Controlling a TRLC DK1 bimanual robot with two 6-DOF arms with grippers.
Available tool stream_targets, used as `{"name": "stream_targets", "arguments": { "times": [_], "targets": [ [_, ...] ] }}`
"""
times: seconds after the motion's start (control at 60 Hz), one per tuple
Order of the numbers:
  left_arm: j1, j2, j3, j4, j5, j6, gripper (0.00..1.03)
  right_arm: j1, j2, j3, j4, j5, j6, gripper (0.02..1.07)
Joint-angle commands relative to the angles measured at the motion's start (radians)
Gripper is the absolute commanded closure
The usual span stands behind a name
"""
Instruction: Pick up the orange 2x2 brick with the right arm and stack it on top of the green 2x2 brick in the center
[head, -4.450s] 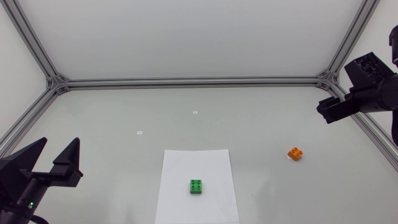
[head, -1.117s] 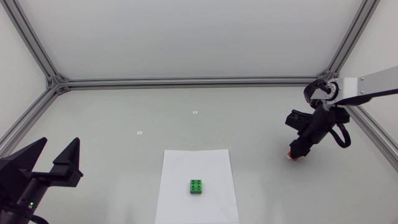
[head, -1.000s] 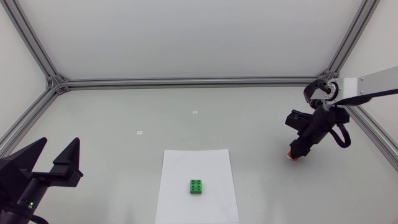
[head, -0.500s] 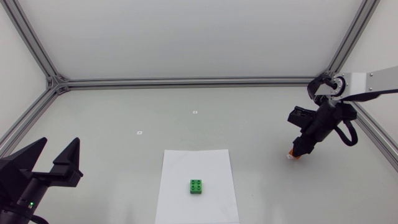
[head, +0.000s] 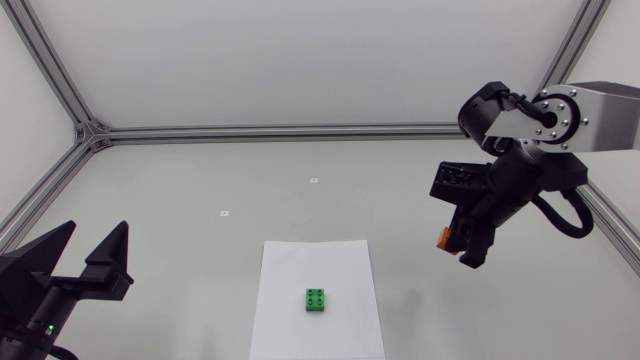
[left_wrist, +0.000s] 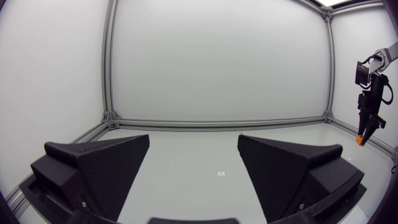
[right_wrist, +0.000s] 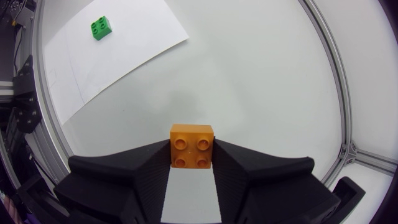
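Raised since the earlier frames, the right claw (head: 456, 250) now hangs above the desk (head: 300, 200) and has shifted toward the centre, carrying the orange brick (right_wrist: 192, 146) clear of the surface. Both fingers are clamped on the brick from two sides, studs facing the wrist camera, with the grip sitting at the very tips. The green brick (head: 316, 299) rests on a white paper sheet (head: 340, 262) in the centre, well apart from the carried brick. The left claw (head: 95, 235) sits at its own side of the desk with its fingers spread apart and nothing between them.

Likely hazards from this position:
- A grip this close to the fingertips may let the orange brick rotate or slip out during the traverse or when pressed down
- Any mismatch in rotation or offset between the two bricks would keep the studs from seating, leaving the upper brick tilted or perched
- The green brick is loose on smooth paper, so an off-centre or sideways push may slide or tip it instead of locking the pair
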Motion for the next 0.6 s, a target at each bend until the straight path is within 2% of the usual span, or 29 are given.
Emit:
{"name": "stream_targets", "arguments": {
  "times": [0.0, 0.15, 0.367, 0.583],
  "targets": [
    [0.002, -0.008, -0.041, -0.015, 0.004, 0.013, 0.04, 0.059, -0.005, 0.002, -0.039, 0.005, 0.029, 1.01],
    [0.002, -0.008, -0.041, -0.015, 0.004, 0.013, 0.04, 0.191, -0.002, -0.01, -0.058, 0.008, 0.067, 1.01],
    [0.002, -0.008, -0.041, -0.015, 0.006, 0.013, 0.04, 0.382, 0.029, -0.03, -0.007, 0.008, 0.144, 1.01],
    [0.002, -0.008, -0.041, -0.013, 0.004, 0.013, 0.04, 0.497, 0.13, -0.007, 0.065, -0.009, 0.171, 1.01]
  ]
}}
